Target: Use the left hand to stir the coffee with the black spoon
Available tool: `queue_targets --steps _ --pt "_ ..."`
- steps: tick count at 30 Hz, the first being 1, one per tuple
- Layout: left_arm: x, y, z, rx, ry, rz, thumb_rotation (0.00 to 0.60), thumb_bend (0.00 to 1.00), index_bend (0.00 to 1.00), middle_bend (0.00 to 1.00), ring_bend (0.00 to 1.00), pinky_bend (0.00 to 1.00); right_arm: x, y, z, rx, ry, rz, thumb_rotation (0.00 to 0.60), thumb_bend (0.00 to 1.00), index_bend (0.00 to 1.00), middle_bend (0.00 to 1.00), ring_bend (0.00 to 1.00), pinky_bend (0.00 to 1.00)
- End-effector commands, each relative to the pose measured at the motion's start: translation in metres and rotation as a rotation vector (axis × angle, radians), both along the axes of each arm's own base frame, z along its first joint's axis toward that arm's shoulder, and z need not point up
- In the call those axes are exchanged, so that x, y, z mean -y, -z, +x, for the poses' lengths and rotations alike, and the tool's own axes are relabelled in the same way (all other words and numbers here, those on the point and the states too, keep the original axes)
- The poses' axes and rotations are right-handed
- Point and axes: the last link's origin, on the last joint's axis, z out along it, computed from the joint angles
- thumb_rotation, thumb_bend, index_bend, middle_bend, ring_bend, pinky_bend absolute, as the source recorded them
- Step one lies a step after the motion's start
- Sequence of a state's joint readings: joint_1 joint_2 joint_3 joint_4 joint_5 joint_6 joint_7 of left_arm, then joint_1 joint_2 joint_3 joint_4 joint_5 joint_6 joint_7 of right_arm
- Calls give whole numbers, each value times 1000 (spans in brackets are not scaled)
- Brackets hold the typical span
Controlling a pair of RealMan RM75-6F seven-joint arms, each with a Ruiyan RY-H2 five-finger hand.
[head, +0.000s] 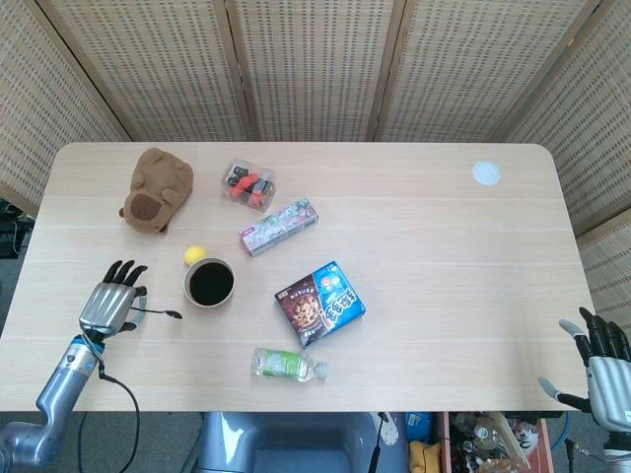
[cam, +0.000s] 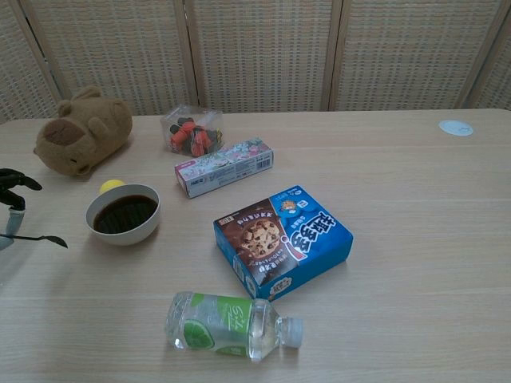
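Observation:
A white cup of dark coffee (head: pixel 210 283) (cam: pixel 123 213) stands left of the table's middle. My left hand (head: pixel 110 307) (cam: pixel 9 209) hangs just left of it and holds the thin black spoon (head: pixel 158 313) (cam: pixel 37 238) by the handle. The spoon is lifted off the table, its bowl pointing right toward the cup, a short gap short of the rim. My right hand (head: pixel 603 367) hovers off the table's near right corner with fingers spread and nothing in it; the chest view does not show it.
A small yellow ball (head: pixel 195 254) touches the cup's far side. A brown plush toy (head: pixel 155 189), a clear snack box (head: pixel 248 184), a pink carton (head: pixel 280 226), a blue cookie box (head: pixel 320 303), a lying water bottle (head: pixel 286 365) and a white disc (head: pixel 485 173) surround the area.

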State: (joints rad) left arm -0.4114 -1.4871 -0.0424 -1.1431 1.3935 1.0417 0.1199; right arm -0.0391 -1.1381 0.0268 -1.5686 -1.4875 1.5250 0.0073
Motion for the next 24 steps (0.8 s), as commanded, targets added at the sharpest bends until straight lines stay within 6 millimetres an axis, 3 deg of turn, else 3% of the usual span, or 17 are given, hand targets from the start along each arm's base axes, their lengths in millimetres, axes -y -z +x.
queue_targets --steps 1,6,14,19,24 --pt "-8 -14 10 -67 78 11 600 390 631 146 0 0 0 0 0 2 -3 0 474 261 210 112 0 69" --pt "-27 -34 32 -211 230 8 600 390 641 146 0 0 0 2 1 12 -12 1 474 261 210 112 0 69" --pt "-48 -44 57 -336 358 0 600 394 660 147 0 0 -2 1 1 17 -19 -7 474 261 210 112 0 69" --pt "-65 -34 80 -500 522 -41 600 395 663 147 0 0 -4 1 1 25 -24 -14 473 261 210 112 0 69" --pt "-71 -21 89 -588 607 -68 600 394 664 147 0 0 -4 1 1 27 -27 -18 474 261 210 112 0 69"
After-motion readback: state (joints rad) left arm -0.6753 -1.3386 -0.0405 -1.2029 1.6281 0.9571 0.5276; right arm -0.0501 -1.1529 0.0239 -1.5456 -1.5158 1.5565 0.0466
